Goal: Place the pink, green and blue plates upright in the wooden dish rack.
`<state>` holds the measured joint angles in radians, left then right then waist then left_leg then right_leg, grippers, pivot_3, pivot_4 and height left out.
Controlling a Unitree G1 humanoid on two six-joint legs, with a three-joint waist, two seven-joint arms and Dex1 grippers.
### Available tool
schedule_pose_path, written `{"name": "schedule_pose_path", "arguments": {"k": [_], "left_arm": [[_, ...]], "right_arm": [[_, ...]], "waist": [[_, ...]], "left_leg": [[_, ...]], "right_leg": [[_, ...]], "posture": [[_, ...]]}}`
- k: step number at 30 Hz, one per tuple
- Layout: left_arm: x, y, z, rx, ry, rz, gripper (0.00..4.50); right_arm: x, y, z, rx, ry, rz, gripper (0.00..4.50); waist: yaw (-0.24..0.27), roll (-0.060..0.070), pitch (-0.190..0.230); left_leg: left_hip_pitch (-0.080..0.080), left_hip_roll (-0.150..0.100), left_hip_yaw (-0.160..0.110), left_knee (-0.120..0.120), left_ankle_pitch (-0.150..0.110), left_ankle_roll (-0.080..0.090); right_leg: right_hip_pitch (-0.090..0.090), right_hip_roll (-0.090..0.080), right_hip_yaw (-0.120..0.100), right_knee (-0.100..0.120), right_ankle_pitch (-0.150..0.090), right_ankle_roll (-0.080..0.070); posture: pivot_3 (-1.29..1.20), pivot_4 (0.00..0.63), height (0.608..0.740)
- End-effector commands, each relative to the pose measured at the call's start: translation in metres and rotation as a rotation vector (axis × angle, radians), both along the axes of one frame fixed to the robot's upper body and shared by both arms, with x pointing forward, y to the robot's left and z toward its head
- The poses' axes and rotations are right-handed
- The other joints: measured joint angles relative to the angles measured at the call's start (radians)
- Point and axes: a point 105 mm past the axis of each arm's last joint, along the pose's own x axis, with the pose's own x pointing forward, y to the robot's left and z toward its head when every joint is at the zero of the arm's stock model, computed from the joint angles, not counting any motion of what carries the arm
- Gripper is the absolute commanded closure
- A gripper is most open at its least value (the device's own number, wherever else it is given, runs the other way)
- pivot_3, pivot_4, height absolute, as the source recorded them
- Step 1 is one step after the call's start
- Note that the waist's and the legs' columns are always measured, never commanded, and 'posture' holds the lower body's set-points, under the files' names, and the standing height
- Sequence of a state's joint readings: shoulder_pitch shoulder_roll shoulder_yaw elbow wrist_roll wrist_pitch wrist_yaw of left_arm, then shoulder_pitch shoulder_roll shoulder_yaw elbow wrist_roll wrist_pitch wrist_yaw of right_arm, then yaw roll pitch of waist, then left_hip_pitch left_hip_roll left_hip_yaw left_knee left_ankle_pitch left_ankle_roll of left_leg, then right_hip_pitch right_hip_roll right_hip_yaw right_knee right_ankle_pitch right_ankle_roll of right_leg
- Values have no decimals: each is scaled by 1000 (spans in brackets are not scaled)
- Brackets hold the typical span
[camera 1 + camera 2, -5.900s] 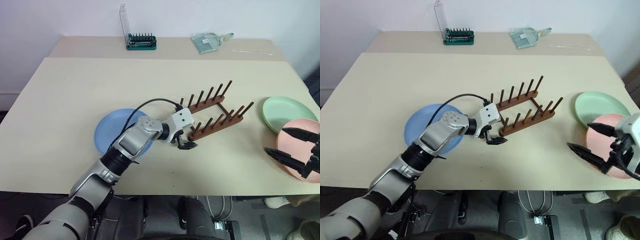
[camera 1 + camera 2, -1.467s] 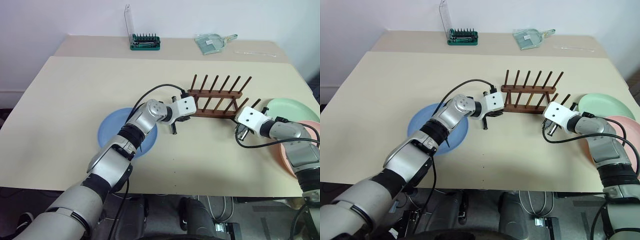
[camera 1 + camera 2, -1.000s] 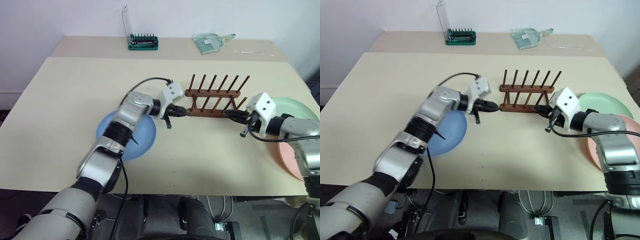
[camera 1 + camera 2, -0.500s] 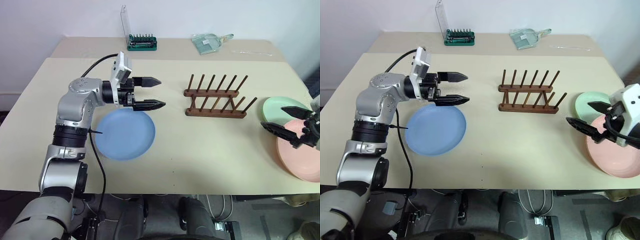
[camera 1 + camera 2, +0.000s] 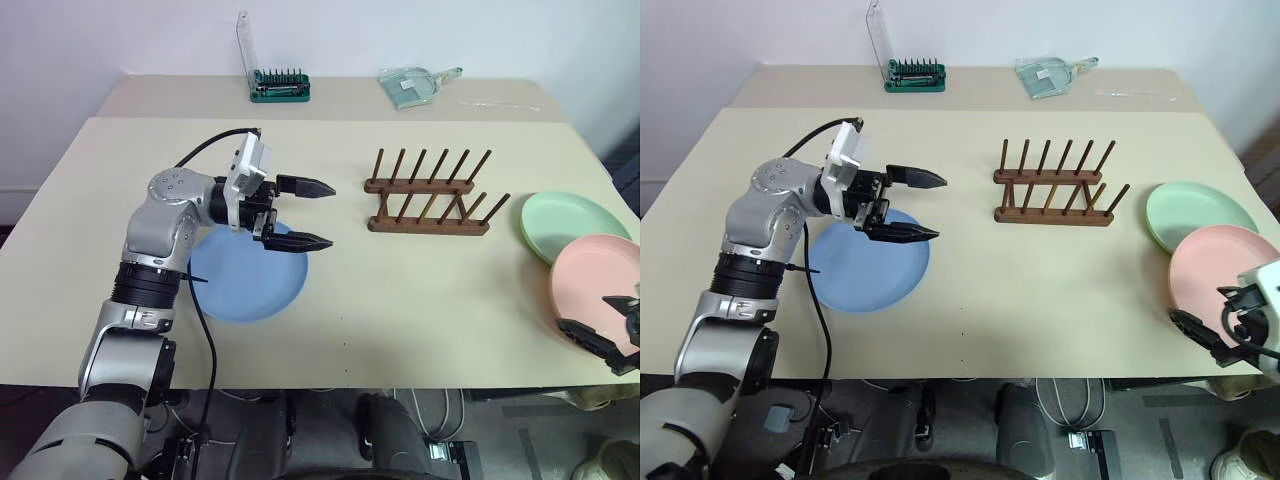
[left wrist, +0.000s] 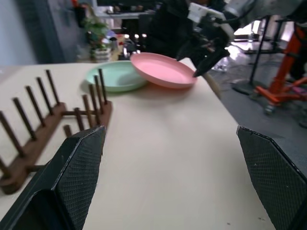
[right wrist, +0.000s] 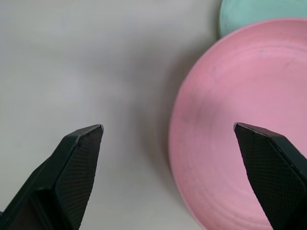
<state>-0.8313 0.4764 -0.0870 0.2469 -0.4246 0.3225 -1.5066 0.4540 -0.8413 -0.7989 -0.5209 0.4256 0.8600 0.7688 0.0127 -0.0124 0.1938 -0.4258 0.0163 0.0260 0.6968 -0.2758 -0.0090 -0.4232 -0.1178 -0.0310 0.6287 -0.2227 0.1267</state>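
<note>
The wooden dish rack [image 5: 428, 195] stands empty at mid-table, its peg rows running left to right. To its left the blue plate [image 5: 245, 278] lies flat, and my left gripper [image 5: 332, 214] hovers open over the plate's far right rim, pointing at the rack. The green plate [image 5: 572, 222] lies flat right of the rack, with the pink plate [image 5: 597, 280] overlapping its near edge. My right gripper [image 5: 1196, 304] is open and empty at the table's front right corner, beside the pink plate [image 7: 240, 143]. In the left wrist view, the rack [image 6: 48, 115] and both plates lie ahead.
A green screwdriver-bit holder [image 5: 280, 85] with a raised clear lid and a clear dustpan [image 5: 415, 85] sit at the back of the table [image 5: 420, 300]. The pink plate reaches close to the right front edge.
Both grippers were shut at the rack's two ends; they have opened and drawn away. The left swung back over the blue plate, the right pulled back to the front right corner. The rack now lies straight.
</note>
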Motion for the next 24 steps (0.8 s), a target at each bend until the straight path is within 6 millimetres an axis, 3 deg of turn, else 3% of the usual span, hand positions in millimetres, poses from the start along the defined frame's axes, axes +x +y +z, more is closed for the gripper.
{"name": "schedule_pose_path", "arguments": {"k": [1,5,14,18,24], "left_arm": [[-1,-1,11,-17,-58,-11,0],[-1,-1,12,-23,-66,-7,0],[5,2,6,8,-92,41,0],[6,3,6,2,-93,42,0],[9,4,9,-16,-86,50,0]], "right_arm": [[3,-9,-9,-38,-19,-49,44],[3,-7,-23,-25,14,-55,44],[7,-16,-32,-97,34,-70,4397],[7,-13,-23,-94,26,-49,4463],[4,1,28,-52,-21,35,4463]], "waist": [[2,0,0],[2,0,0],[2,0,0],[2,0,0],[1,0,0]], "left_leg": [[0,0,0,0,0,0],[0,0,0,0,0,0],[0,0,0,0,0,0],[0,0,0,0,0,0],[0,0,0,0,0,0]], "right_leg": [[0,0,0,0,0,0],[0,0,0,0,0,0],[0,0,0,0,0,0],[0,0,0,0,0,0],[0,0,0,0,0,0]], "posture": [[0,150,724],[0,150,724],[0,150,724],[0,150,724],[0,150,724]]}}
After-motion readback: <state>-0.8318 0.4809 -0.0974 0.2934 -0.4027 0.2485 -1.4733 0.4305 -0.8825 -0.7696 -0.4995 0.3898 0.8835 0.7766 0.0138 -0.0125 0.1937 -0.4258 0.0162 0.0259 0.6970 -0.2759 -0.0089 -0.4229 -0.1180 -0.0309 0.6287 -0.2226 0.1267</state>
